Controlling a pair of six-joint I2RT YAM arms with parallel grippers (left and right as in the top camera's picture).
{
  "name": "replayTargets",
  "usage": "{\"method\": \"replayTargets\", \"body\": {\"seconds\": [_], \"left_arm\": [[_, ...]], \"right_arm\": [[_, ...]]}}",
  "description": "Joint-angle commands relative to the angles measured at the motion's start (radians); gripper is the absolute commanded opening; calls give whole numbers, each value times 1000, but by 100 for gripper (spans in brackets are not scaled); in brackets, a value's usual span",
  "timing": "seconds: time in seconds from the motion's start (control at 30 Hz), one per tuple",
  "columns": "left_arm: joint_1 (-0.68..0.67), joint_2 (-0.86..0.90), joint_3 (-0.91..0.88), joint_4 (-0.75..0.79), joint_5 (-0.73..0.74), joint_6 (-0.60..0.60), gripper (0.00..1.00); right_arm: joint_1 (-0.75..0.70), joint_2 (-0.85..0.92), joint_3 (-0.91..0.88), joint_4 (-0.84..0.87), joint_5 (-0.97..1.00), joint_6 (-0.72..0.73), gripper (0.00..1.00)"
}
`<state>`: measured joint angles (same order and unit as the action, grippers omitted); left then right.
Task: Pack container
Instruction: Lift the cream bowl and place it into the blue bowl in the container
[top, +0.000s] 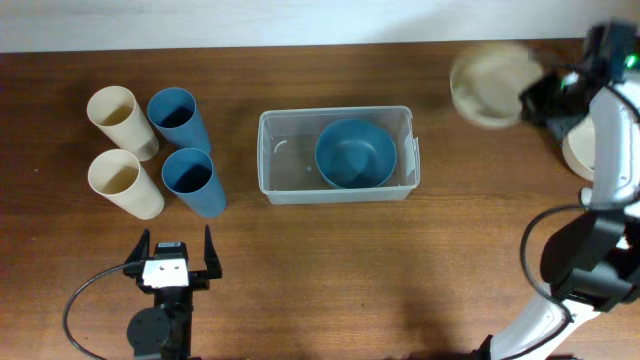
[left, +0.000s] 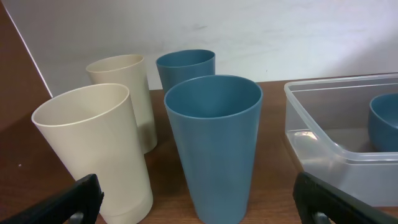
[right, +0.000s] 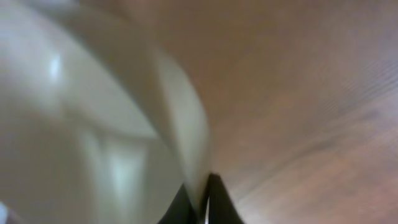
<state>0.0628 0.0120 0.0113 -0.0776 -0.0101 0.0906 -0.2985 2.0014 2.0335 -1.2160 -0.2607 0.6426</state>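
**Brown wooden counter, one bowl packed, a second in the grip**

The wooden counter (top: 400, 280) runs up to a pale wall (left: 261, 31), and the clear container (top: 285, 160) sits at its middle with a blue bowl (top: 356, 153) already inside, in the right-hand part. The left part of its floor is bare.

The step in hand looks like carrying the next bowl over. The right pincer (top: 530, 95) is pinched on the rim of a cream bowl (top: 492, 82) near the far right of the counter. The wrist view shows the two dark fingertips (right: 214, 202) closed with the bowl's edge between them. The bowl is blurred in both views, so its exact tilt cannot be told.

The container lies well to the left of this pincer and somewhat nearer the robot. The next move, as I judge it, calls for a sweep leftward, then lowering the bowl either into the free left part or nested into the blue one, clearing the rim on the way.

The left pincer (top: 178, 258) hangs wide open and empty at the near edge, facing four upright cups (top: 150, 150), two cream and two blue, which stand just left of the container
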Motion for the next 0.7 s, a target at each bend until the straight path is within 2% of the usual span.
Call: {"method": "replayTargets", "body": {"seconds": [0.0,0.1,0.23,0.4,0.53,0.67], "left_arm": [[-3,-6,-2,-6,14,19,100],[-3,-6,-2,-6,14,19,100],[-3,-6,-2,-6,14,19,100],[-3,-6,-2,-6,14,19,100],[-3,-6,-2,-6,14,19,100],[-3,-6,-2,-6,14,19,100]], "right_arm": [[96,-67,240,-85,-46,-91,4],[189,-67,348,-175,-46,-93,4],[329,-63,343,-248,-39,-85,4],[450,-60,242,-251,19,-72,4],[470,-59,113,-227,36,-63,4],[470,-59,-39,-120,31,-79,4]]}}
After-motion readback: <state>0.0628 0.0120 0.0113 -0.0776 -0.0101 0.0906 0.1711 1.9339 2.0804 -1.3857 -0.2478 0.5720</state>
